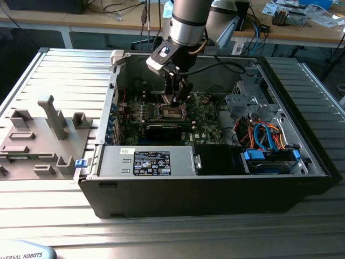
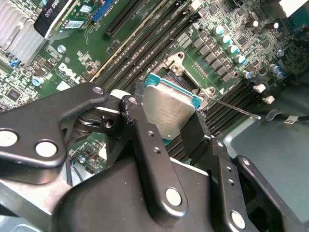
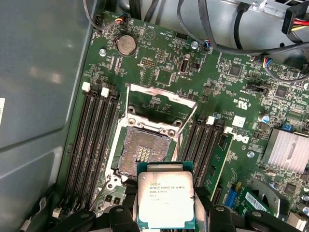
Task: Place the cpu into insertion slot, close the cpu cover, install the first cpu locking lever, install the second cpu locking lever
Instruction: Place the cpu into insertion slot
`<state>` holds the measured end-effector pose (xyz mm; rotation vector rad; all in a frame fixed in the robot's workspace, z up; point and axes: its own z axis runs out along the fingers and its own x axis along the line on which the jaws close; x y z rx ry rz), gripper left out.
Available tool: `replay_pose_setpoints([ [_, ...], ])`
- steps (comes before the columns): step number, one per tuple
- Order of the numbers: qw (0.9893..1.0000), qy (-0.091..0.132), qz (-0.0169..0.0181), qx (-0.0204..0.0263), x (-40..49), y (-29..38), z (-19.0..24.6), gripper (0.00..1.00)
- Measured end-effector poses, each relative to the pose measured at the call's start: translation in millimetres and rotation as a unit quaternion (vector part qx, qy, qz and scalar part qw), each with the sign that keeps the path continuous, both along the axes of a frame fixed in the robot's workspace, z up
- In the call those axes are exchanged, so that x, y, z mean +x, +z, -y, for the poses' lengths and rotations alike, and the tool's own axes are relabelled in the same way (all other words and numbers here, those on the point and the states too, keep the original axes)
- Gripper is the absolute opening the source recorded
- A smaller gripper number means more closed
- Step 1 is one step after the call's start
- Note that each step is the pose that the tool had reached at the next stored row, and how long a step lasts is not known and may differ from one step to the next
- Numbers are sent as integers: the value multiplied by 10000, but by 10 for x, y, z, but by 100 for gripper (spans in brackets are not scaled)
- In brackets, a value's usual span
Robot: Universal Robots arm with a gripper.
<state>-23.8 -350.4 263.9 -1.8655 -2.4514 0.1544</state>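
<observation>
Silver-grey, the cpu (image 3: 165, 199) is pinched at two opposite edges by the tool (image 2: 166, 118). It is held flat above the green board (image 3: 231, 82), just beside the insertion slot (image 3: 142, 152) and not yet in it. The slot lies bare, its cpu cover (image 3: 161, 99) swung up. The arm (image 1: 188, 21) reaches straight down into the open computer case (image 1: 215, 189), over the board's middle.
</observation>
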Motion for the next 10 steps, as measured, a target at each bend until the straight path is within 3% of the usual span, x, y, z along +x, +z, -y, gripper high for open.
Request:
replay_pose_setpoints([
  [10,10000,-42,0,0,0,-12,0,55],
])
